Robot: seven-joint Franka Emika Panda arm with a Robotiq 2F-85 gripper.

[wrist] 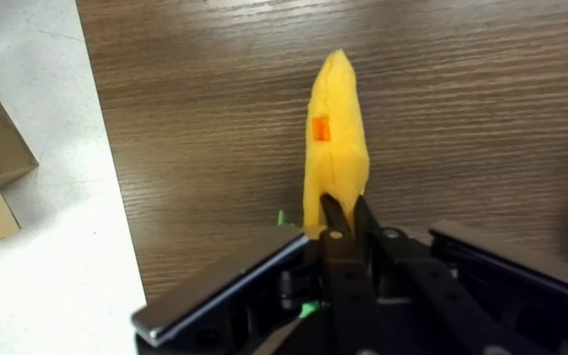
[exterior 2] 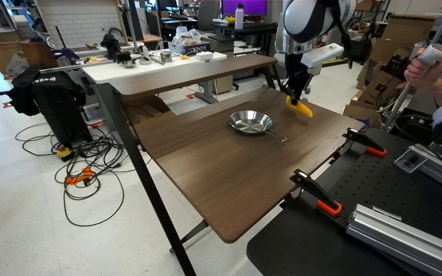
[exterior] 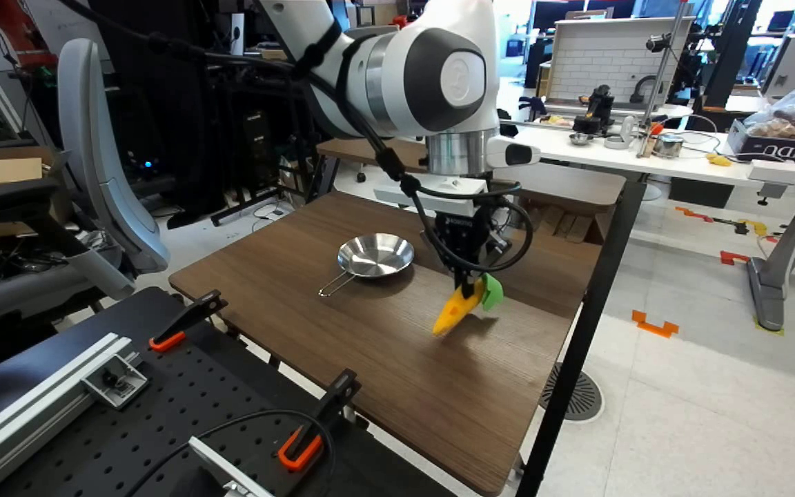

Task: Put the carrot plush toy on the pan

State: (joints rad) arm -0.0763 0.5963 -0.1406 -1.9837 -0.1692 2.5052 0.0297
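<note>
One soft, cone-shaped, orange-yellow carrot plush toy [exterior: 459, 309] hangs tilted from the black tool [exterior: 467, 288], pinched near its green-tufted end. Below the tool lies the brown wood-grain counter [exterior: 370, 331]; on it, well to the tool's side, stands a shallow, round, shiny silver metal pan [exterior: 375, 256].
</note>
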